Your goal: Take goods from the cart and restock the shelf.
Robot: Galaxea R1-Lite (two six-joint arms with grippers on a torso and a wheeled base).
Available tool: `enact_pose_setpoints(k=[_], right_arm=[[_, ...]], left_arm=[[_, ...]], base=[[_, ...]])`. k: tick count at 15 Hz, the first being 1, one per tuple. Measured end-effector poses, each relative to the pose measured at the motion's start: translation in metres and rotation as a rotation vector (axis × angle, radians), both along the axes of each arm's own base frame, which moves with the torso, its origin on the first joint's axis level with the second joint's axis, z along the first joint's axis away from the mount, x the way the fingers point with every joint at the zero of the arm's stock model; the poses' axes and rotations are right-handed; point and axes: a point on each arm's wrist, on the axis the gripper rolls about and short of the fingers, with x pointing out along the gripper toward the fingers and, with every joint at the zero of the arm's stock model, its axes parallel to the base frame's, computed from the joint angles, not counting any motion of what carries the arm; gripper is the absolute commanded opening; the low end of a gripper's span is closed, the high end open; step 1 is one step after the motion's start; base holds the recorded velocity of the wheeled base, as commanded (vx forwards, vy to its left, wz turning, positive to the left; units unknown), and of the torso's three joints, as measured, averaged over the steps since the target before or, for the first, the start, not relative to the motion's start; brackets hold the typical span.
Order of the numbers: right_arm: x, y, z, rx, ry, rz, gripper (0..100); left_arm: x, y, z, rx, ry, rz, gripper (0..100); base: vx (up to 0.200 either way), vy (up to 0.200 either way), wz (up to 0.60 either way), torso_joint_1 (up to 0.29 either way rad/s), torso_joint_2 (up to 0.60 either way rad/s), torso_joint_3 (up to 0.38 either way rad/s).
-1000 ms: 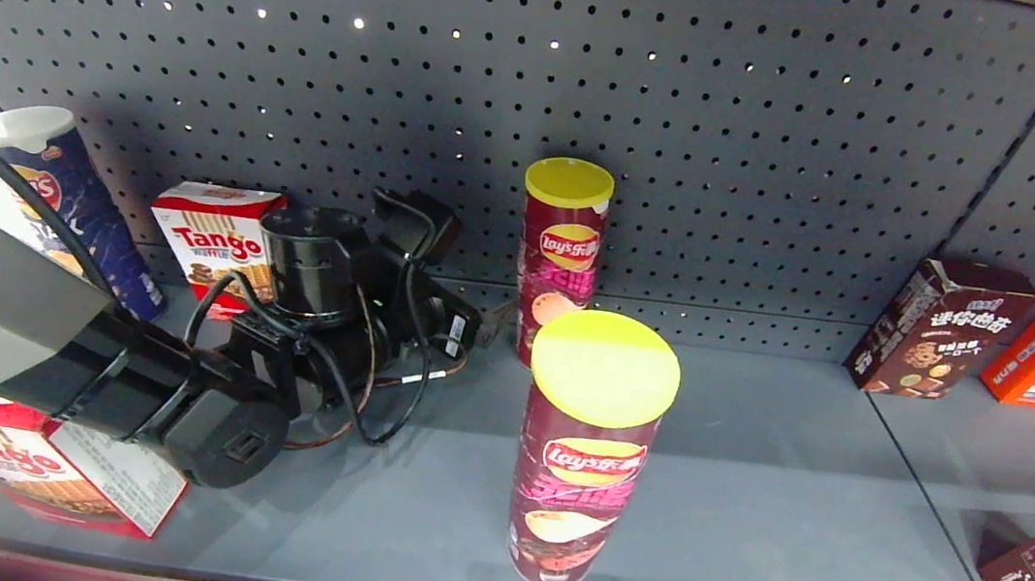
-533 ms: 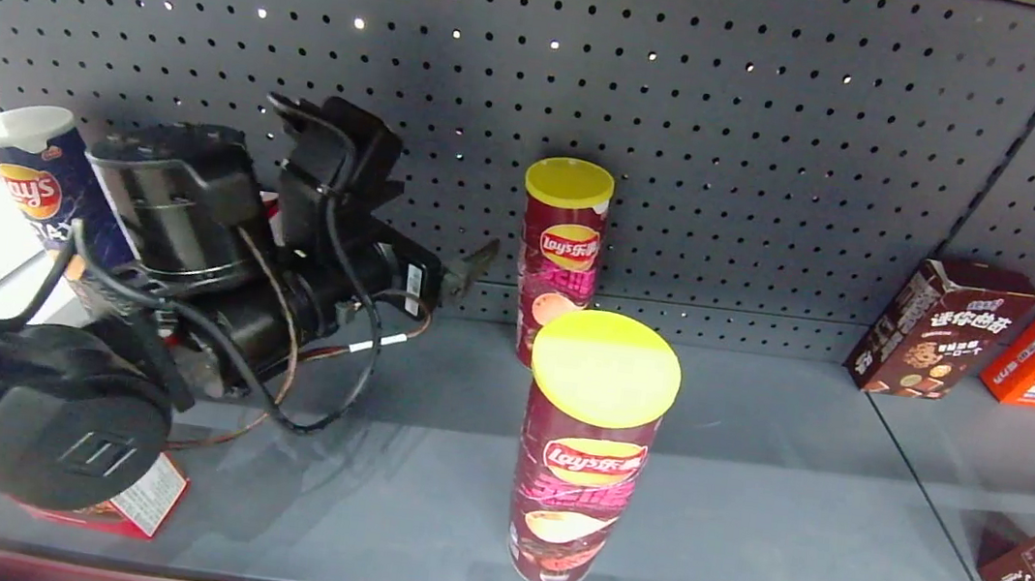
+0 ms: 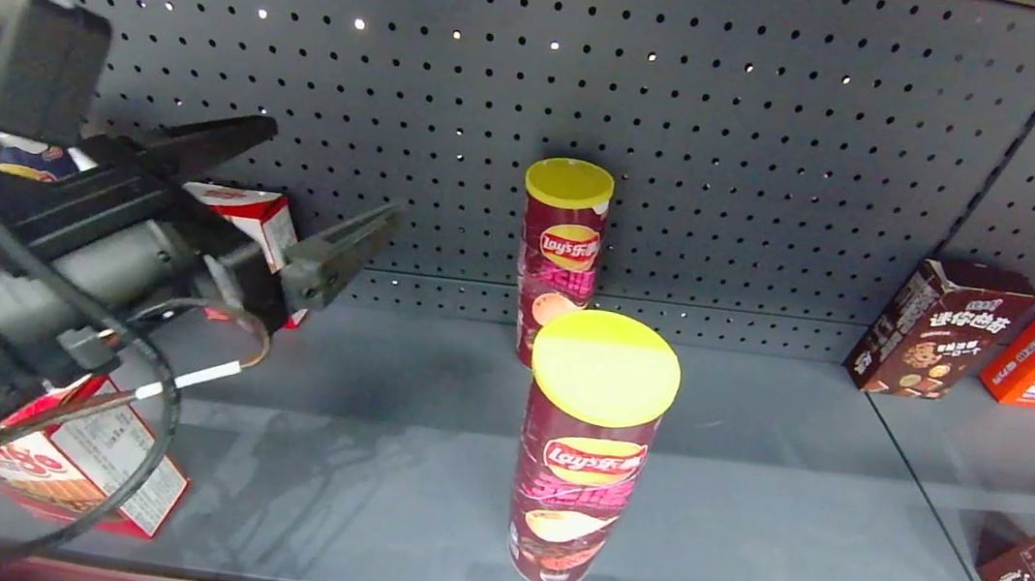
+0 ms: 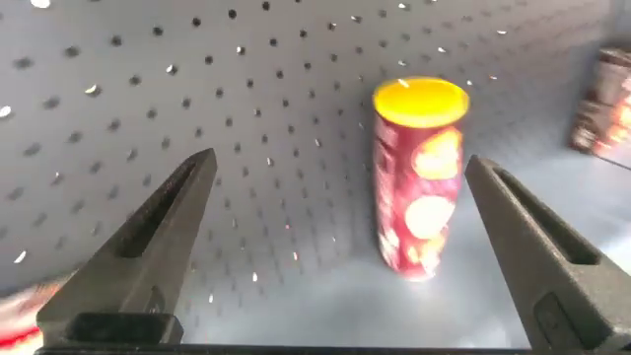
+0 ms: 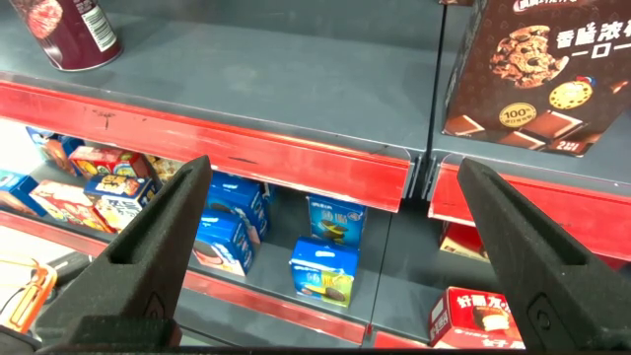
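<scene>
While our left gripper [image 3: 332, 167] hangs spread and empty at nine o'clock of the rear can [image 3: 560, 256], we see the front can [image 3: 593, 436] upright on the shelf [image 3: 795, 507] (rear can at its twelve o'clock) | right gripper [image 5: 335, 168] spread wide, empty.

You're looking at a shelf deck [image 3: 746, 511] of matt grey painted metal with a faint sheen. Its pegboard back [image 3: 694, 106] is perforated metal in the same matt grey. The front chip can [image 3: 580, 493] and rear chip can [image 3: 559, 266] wear glossy printed wraps, and the front can's yellow lid [image 3: 606, 367] looks like smooth plastic. The wafer box [image 3: 116, 479] and cookie box [image 3: 937, 329] are printed card. The left gripper [image 3: 332, 167] has a matt dark finish. The red price rail [image 5: 296, 148] is glossy and scuffed.
</scene>
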Motion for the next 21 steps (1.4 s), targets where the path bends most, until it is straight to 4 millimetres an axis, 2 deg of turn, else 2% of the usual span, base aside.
enact_pose_setpoints(k=[5, 8, 10, 12, 16, 21], right_arm=[[0.000, 0.000, 0.000, 0.000, 0.000, 0.000, 100], [0.000, 0.000, 0.000, 0.000, 0.000, 0.000, 100], [0.000, 0.000, 0.000, 0.000, 0.000, 0.000, 100], [0.000, 0.000, 0.000, 0.000, 0.000, 0.000, 100], [0.000, 0.000, 0.000, 0.000, 0.000, 0.000, 100], [0.000, 0.000, 0.000, 0.000, 0.000, 0.000, 100]], left_arm=[[-0.075, 0.038, -0.019, 0.058, 0.094, -0.043, 100], [-0.113, 0.067, -0.031, 0.038, 0.060, 0.001, 100], [-0.134, 0.084, -0.047, 0.025, 0.025, 0.075, 100], [-0.155, 0.096, -0.072, 0.010, -0.003, 0.159, 100], [-0.181, 0.102, -0.126, -0.003, 0.014, 0.310, 100], [-0.194, 0.100, -0.163, 0.035, 0.164, 0.380, 100]], base=[[0.000, 0.000, 0.00, 0.000, 0.00, 0.000], [0.000, 0.000, 0.00, 0.000, 0.00, 0.000], [0.000, 0.000, 0.00, 0.000, 0.00, 0.000], [0.000, 0.000, 0.00, 0.000, 0.00, 0.000], [0.000, 0.000, 0.00, 0.000, 0.00, 0.000], [0.000, 0.000, 0.00, 0.000, 0.00, 0.000]])
